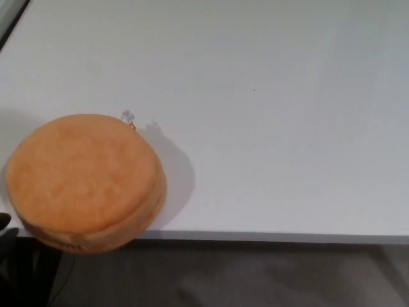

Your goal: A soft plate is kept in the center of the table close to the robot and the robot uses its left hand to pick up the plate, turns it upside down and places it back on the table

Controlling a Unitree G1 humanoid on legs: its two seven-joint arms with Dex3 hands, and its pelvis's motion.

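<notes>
The soft orange plate (83, 179) lies flat at the near left corner of the white surface (275, 128), and its near rim pokes out just past the surface's front edge. Its broad, plain face is up, showing a smooth round top with a seam running around the side wall on the right and near side. It's a round disc, so there's no real long axis to call; it looks slightly wider left to right from this angle. A small clear tag (128, 118) with a spot of red peeks out at the plate's far rim, touching it.

To the right of the plate and beyond it, the surface runs wide open, all the way to the picture's right and far edges. To the left of the plate there's very little surface, and the front edge cuts right under it.

The left hand (6, 227) barely shows: a sliver of black at the picture's left edge, just beside the plate's near-left rim. Whether the fingers are spread, or touching the plate, I cannot tell.
</notes>
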